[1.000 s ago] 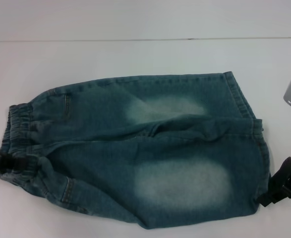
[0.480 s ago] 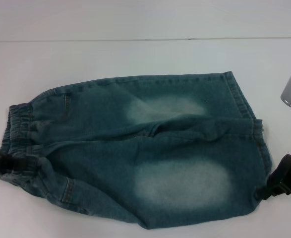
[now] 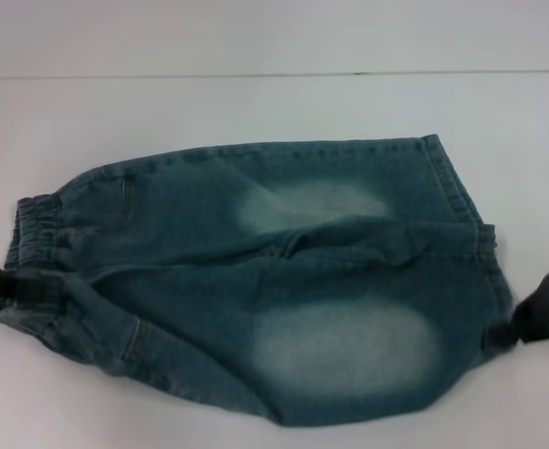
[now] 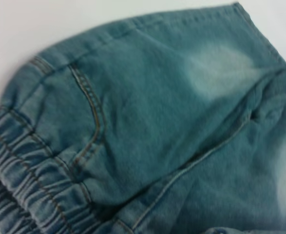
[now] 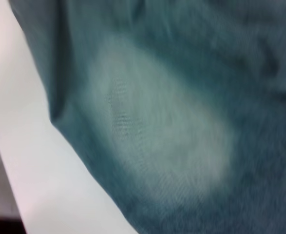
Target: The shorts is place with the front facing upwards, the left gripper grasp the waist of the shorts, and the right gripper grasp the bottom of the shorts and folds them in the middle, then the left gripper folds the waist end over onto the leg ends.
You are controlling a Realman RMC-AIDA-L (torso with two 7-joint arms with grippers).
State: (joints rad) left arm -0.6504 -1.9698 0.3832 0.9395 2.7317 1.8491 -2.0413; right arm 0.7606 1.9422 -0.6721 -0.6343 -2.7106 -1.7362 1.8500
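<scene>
The faded blue denim shorts (image 3: 283, 281) lie flat on the white table, elastic waist (image 3: 33, 234) to the left and leg hems (image 3: 452, 182) to the right. My left gripper (image 3: 12, 285) is at the near end of the waistband, shut on it. My right gripper (image 3: 512, 329) is shut on the near leg's hem corner at the right. In the left wrist view the gathered waistband (image 4: 30, 185) and a stitched pocket seam fill the picture. One pale bleached patch (image 5: 167, 126) of the shorts shows close up in the right wrist view. No fingers show in either wrist view.
The white table (image 3: 255, 112) extends behind the shorts to a far edge line near the top of the head view. Bare table (image 5: 40, 165) also shows beside the near leg in the right wrist view.
The right gripper has shifted up and inward at the hem corner, and its silver wrist has left the view. The near waist corner and near hem have lifted slightly with the grippers.
</scene>
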